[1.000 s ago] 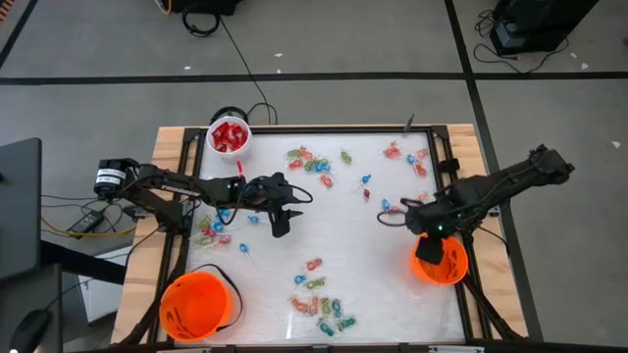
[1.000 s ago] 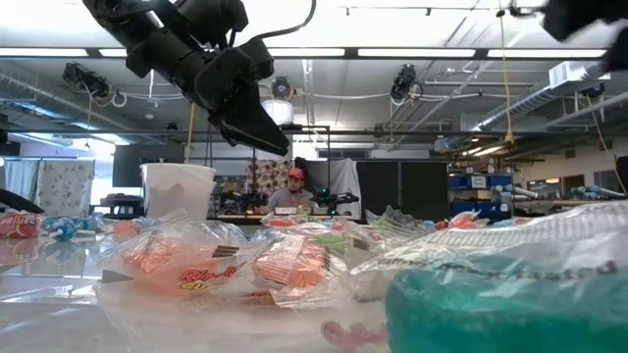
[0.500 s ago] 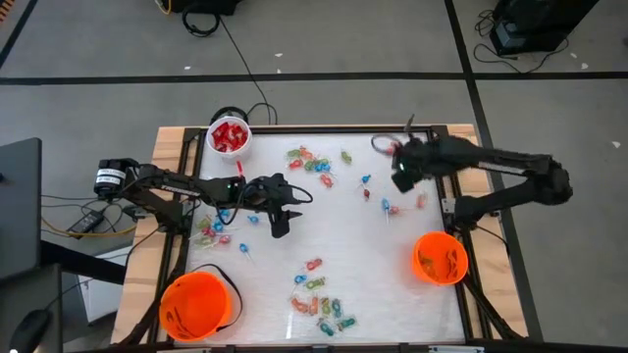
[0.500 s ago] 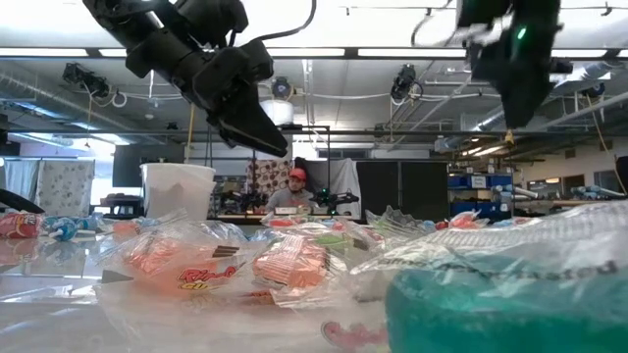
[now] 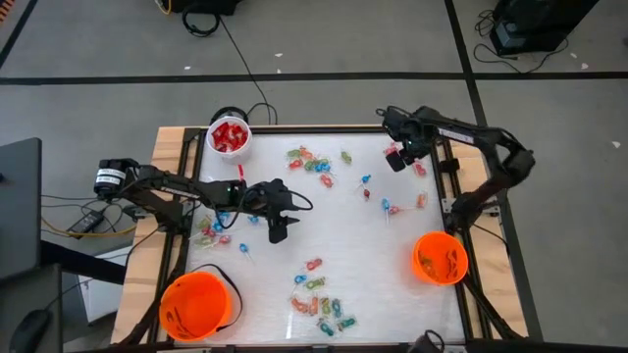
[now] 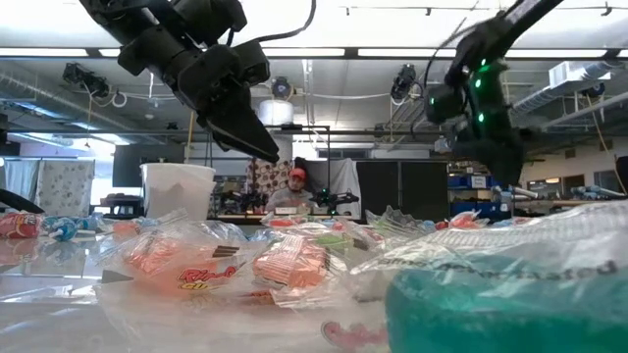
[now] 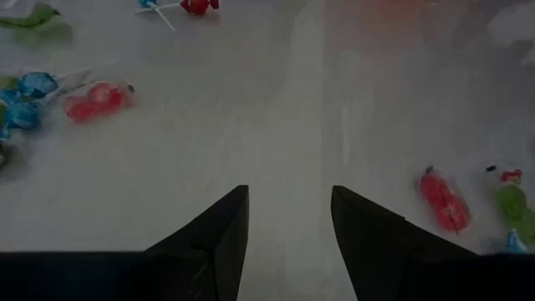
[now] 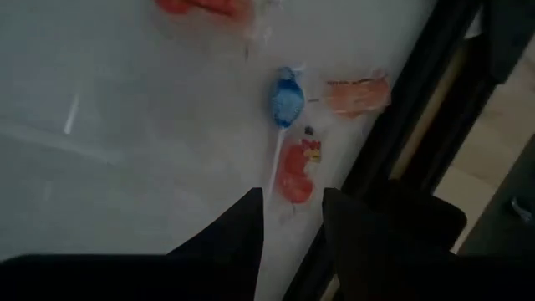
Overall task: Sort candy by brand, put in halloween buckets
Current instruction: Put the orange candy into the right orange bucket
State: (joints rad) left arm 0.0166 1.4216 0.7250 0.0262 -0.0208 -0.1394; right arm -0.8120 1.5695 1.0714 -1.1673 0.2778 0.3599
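Wrapped candy lies in loose groups on the white table: a far cluster, a near cluster and a group at the left. One orange bucket stands near left and another near right. A white pail of red packets is far left. My right gripper hangs open, pointing steeply down over the far right corner. Just past its tips lie a red sweet, a blue lollipop and an orange piece. My left gripper stands open over bare table left of centre, nothing between its fingers.
The table's black frame rail runs close beside my right gripper. More candy lies by the right edge. A red sweet and a green one lie ahead of my left gripper, with bare table between them and it.
My right gripper has swung from above the near right orange bucket toward the table's far edge, turning about as it went. It has come down over the candy in the far right corner.
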